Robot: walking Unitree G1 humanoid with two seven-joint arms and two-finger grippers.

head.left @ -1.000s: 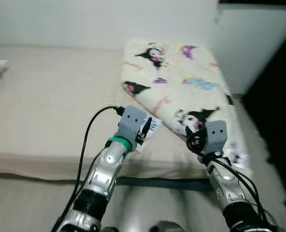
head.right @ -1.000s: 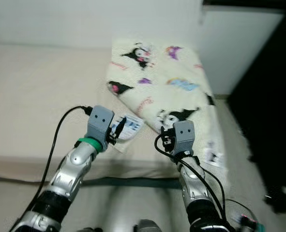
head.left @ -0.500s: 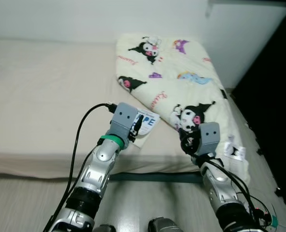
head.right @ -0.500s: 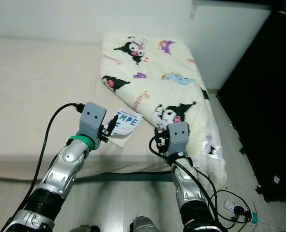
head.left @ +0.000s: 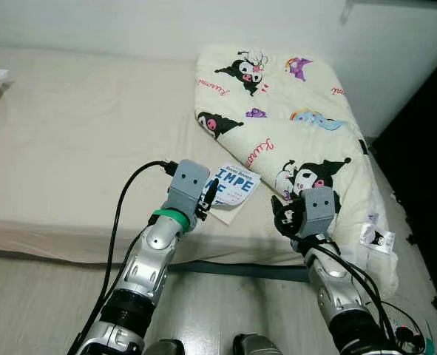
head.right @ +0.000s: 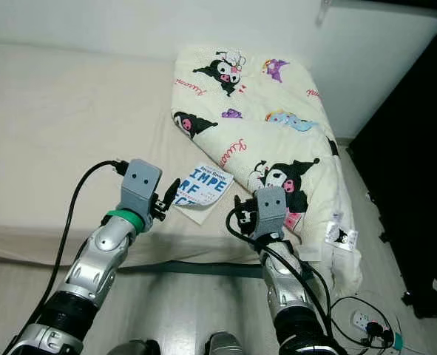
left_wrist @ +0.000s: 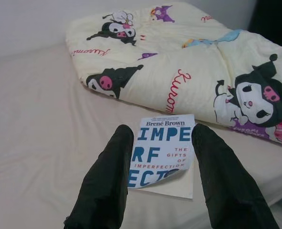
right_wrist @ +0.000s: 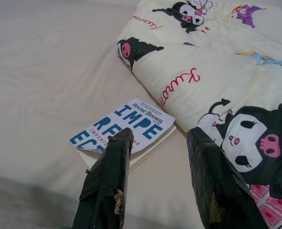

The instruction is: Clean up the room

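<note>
Left tool (left_wrist: 157, 143) spread wide above white blue-lettered paperback book (left_wrist: 162, 152) on beige bed (head.left: 78, 148); right tool (right_wrist: 157, 143) likewise wide; risk: curled cover slips from pinch

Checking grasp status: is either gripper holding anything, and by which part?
Nothing held. Left gripper and right gripper are open short of the book.
</note>
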